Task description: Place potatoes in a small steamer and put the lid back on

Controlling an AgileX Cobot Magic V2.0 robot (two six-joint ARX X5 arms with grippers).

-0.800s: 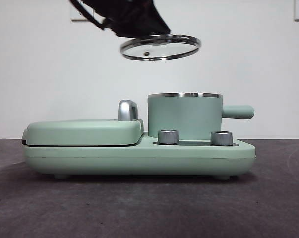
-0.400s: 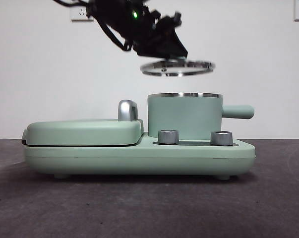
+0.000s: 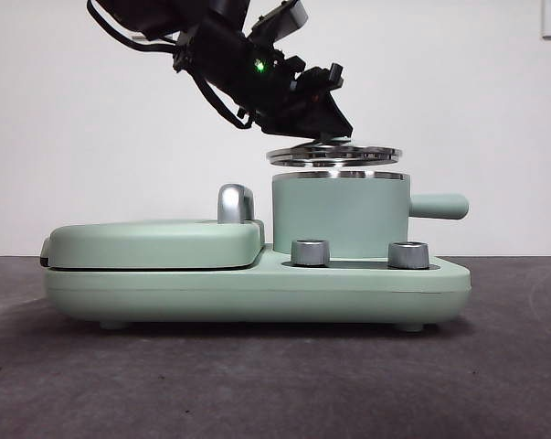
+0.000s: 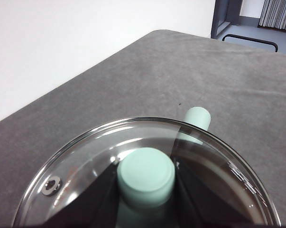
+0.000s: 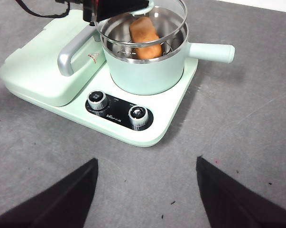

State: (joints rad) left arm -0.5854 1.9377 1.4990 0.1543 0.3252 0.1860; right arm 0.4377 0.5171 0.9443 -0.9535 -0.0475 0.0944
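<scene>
Potato [image 5: 145,32], orange-brown and rough-skinned, lay inside the mint-green cylindrical steamer pot [image 3: 339,215] with its shiny steel rim, so the loading step looked done. What was in hand was the lid: the round clear glass lid [image 3: 334,155] with a steel rim hung just above the pot's rim, not yet seated, close to level. The left gripper [image 4: 146,178] was clamped on the lid's small mint-green knob [image 4: 146,175], one black jaw on each side. The right gripper [image 5: 147,190] waited back from the appliance with its jaws spread wide, holding nothing.

The next move seemed to call for a short straight lowering, rim centred over rim, then letting go of the knob. Around the pot stood the flat mint-green griddle cover [image 3: 152,244] with its chrome handle [image 3: 235,203], two steel dials [image 3: 311,252], and the pot's stubby side handle [image 3: 438,206]. None of it appeared to block the descent.
</scene>
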